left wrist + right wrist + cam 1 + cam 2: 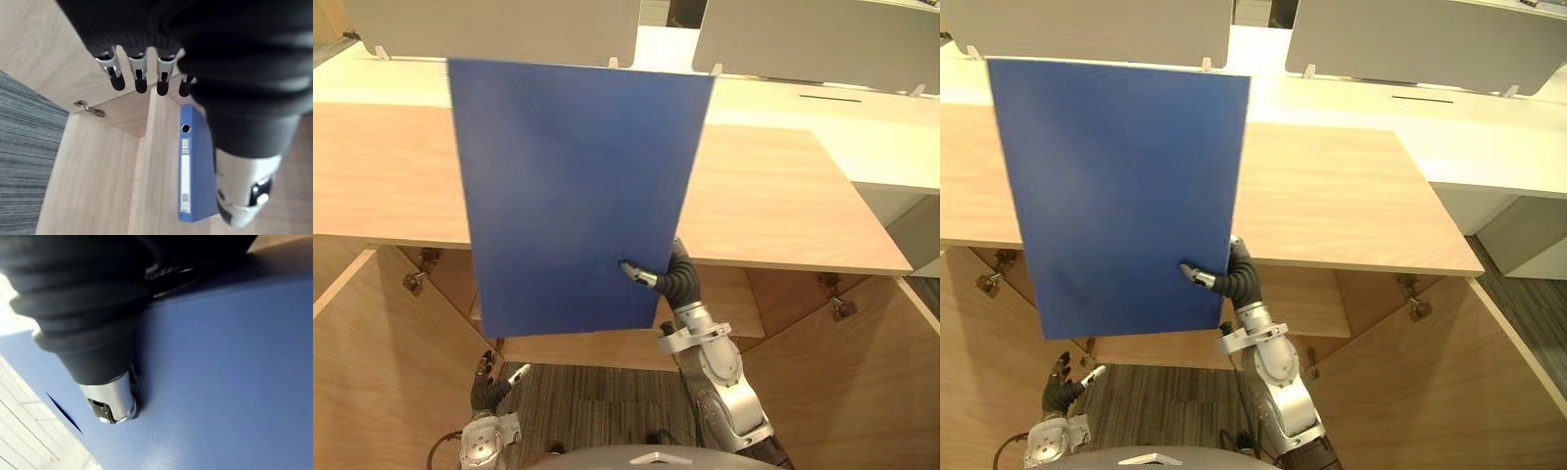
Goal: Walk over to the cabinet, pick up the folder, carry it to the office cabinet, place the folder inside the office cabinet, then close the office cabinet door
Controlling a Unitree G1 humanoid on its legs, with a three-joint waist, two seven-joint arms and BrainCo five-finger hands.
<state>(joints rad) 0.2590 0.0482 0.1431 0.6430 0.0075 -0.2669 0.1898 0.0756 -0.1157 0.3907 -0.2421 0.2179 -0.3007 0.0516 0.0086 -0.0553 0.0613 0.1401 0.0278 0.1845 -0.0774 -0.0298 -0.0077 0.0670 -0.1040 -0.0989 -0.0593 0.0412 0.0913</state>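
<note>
I see the blue folder (568, 186) held upright and slightly tilted above my right hand (658, 279), its broad face towards the head camera. The hand grips it near the lower corner. The thumb (112, 401) is pressed flat on the near face, while the fingers are behind the cover and hidden from me, so I read the grip as a pinch between thumb and fingers. The folder blocks much of the wooden cabinet top (783, 196) behind the hand, and its upper edge reaches the grey partition panels (822, 39) on the white tabletop (862, 127) beyond. Below the hand the office cabinet stands open, with its left door (372, 362) and right door (862, 382) swung out to either side and a hinge (842, 308) showing inside. The folder's lower edge and the arm cover part of the interior. My left hand (489, 392) hangs low, well below and apart from the right one, over the striped carpet (597, 401). Its fingers (140, 78) are nearly straight and hold nothing. Past them, the left wrist camera shows another blue folder's spine with a ring hole and a label I can't read.
</note>
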